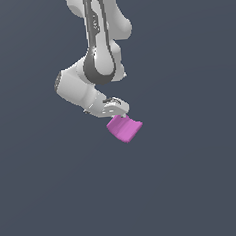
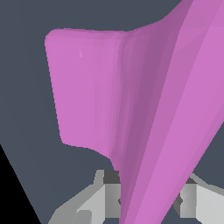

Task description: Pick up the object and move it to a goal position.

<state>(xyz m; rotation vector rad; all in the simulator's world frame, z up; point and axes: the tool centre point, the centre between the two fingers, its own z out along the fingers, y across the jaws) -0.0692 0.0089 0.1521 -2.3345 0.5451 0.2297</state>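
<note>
— One arm [image 1: 97, 51], large and pale, reaching down from the far top of the exterior view, bent toward that view's right at the wrist.

— And below it?

— Gripper [image 1: 118, 111], tilted, with the object [image 1: 125, 128] hanging right under the fingertips, a little toward the exterior view's right. No table edge, no shadow, no goal marker to be seen anywhere; only flat grey all round.

— Holding or merely touching?

— Holding, by the look of it. In the wrist view, object [image 2: 131, 100] filling most of the picture, its narrow lower part running down between the two grey fingers [image 2: 107, 197], pads pressed to either side. Jaws closed on the curved pink piece, then, and apparently clear of any surface, though hard to prove without a shadow.

— So: carrying step. How to do it well?

— Slowly, probably. Grip sitting on a thin edge of a saddle-shaped piece, most of the mass out beyond the pads and skewed; likely to pivot or slip under a quick swing. Best kept steady: no loosening, no sharp wrist turns, smooth travel to the goal.
</note>
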